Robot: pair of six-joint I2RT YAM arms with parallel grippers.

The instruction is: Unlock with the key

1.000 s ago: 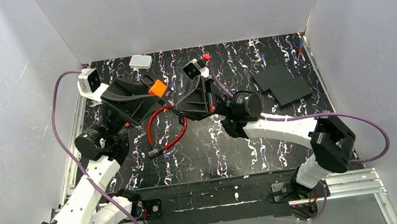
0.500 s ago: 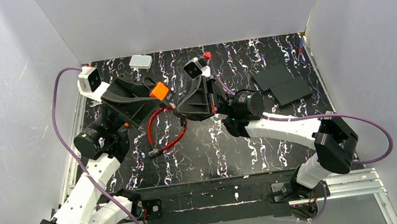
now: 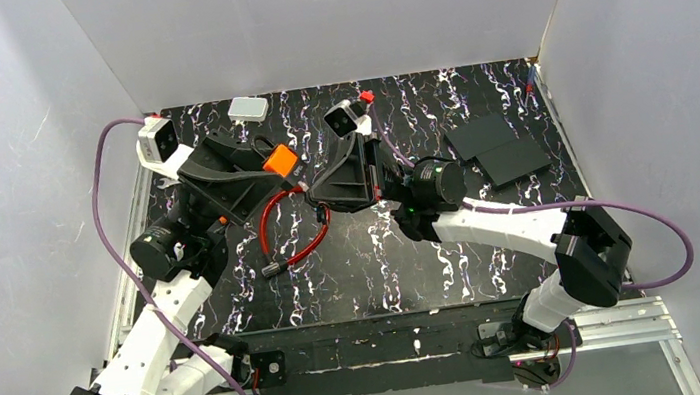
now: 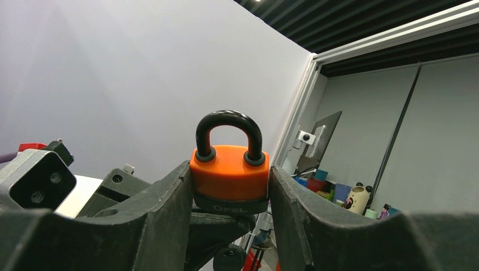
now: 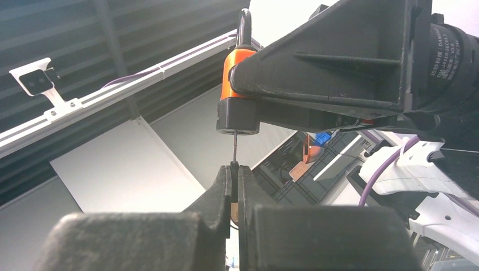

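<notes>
White walls box in the black marbled table, and above it, toward its far left corner, the blade of the key meets the keyhole under the padlock. Best, I judge, to keep the blade in line with the keyway, press straight in, then twist about its own axis. The left gripper clamps the padlock's orange body, jaws part-open around it; the right gripper is pinched tight on the key.
</notes>
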